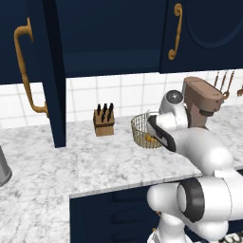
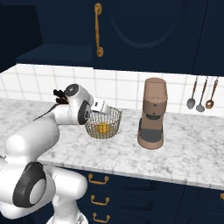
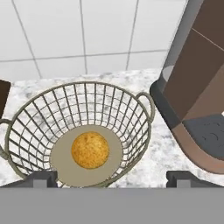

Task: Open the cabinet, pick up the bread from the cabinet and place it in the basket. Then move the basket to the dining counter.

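hand [image 3: 111, 178] open above bread [image 3: 90, 150] in basket [image 3: 26, 113]

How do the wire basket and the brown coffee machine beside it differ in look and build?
The basket is low, round, open-topped, see-through tan wire mesh; the coffee machine is tall, upright, solid brown with dark trim. The basket holds the bread; nothing shows on the coffee machine's tray. Both stand on the marble worktop before the tiled wall.
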